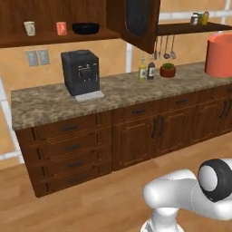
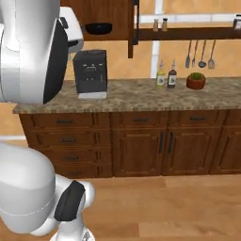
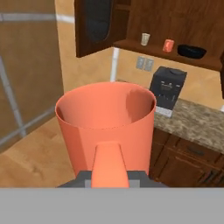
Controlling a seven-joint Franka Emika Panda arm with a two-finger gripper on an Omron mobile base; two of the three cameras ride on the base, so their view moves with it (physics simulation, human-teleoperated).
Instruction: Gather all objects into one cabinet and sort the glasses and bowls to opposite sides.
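- Our claw is clenched on the handle of 1 salmon-orange mug, which stands upright with its open mouth up, close before the hand camera
- In the left base view that same held mug shows as a large orange shape at the right edge, well to the right of the coffee machine and high over the counter
- The cabinet hangs above the coffee machine with its door swung open
- On the cabinet shelf we see 3 things in a row: the cream mug up and to the left of the coffee machine, the second salmon-orange mug just above it, and the black bowl above and slightly to its right
- The 3 stand apart from one another, none touching
- 2 bottles and a potted plant stand on the counter to the right of the coffee machine
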